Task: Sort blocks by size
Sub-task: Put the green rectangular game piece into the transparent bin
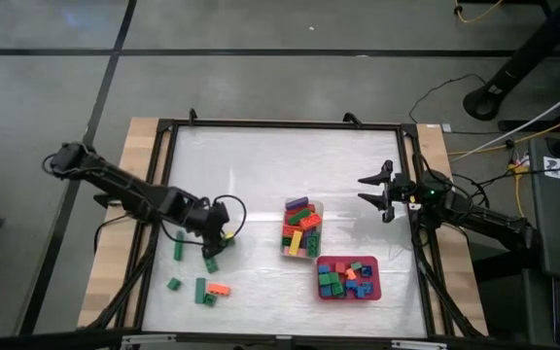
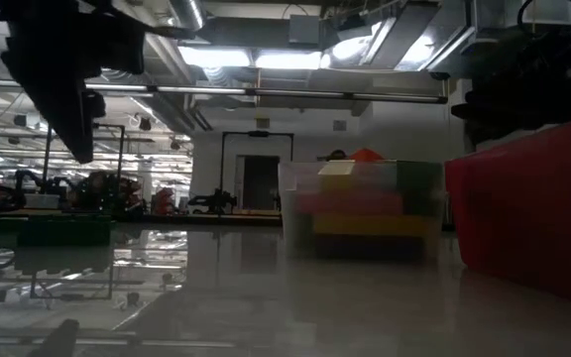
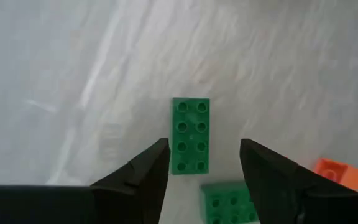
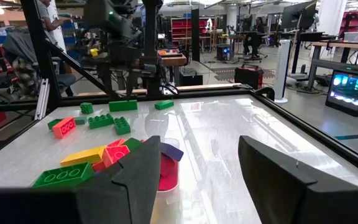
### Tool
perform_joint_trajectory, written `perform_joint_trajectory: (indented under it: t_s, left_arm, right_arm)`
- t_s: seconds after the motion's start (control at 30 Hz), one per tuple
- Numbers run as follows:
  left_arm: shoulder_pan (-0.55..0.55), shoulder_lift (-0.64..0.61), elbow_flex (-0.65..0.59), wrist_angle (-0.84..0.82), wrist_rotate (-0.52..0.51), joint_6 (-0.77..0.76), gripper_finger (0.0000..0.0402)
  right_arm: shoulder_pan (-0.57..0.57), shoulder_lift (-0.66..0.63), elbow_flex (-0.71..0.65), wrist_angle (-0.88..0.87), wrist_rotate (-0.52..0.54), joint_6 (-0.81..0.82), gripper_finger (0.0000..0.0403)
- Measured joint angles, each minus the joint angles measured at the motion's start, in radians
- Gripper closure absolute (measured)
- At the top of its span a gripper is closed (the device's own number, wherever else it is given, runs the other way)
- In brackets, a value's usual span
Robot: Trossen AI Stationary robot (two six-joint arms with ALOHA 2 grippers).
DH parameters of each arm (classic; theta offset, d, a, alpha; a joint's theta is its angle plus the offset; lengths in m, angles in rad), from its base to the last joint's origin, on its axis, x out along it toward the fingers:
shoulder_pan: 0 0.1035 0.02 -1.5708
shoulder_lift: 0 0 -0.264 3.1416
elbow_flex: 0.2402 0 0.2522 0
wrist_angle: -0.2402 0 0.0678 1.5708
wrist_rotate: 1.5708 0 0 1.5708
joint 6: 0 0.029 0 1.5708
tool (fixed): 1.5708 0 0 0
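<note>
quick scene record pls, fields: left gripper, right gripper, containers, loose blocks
left gripper: left gripper open, above a long green studded plastic brick
right gripper: right gripper open, waiting at the table's right side
containers: clear rectangular tub of mixed bricks; red rectangular tray of short bricks
loose blocks: green bricks and one orange brick at front left

Two arms work over one table (image 1: pixel 261 156). One clear tub (image 1: pixel 301 230) and one red tray (image 1: pixel 349 278) each hold a heap of blocks, too piled to count. Perhaps eight loose blocks (image 1: pixel 178 245) lie scattered: seven green, one orange
</note>
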Motion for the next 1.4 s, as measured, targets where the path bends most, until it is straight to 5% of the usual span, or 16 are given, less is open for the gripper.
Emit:
perform_joint_trajectory:
  t_s: [0.3, 1.27, 1.4]
  left_arm:
    - [-0.116, 0.054, 0.0, 0.006, -0.232, -0.004, 0.022]
    - [-0.154, 0.351, -0.004, 0.135, -0.232, -0.038, 0.022]
    - [-0.147, 0.358, -0.003, 0.143, -0.23, -0.058, 0.0246]
  right_arm:
    - [0.0, 0.0, 0.0, 0.0, 0.0, 0.0, 0.0189]
    - [0.0, 0.0, 0.0, -0.001, 0.0, 0.0, 0.0189]
    - [0.0, 0.0, 0.0, -0.001, 0.0, 0.0, 0.0189]
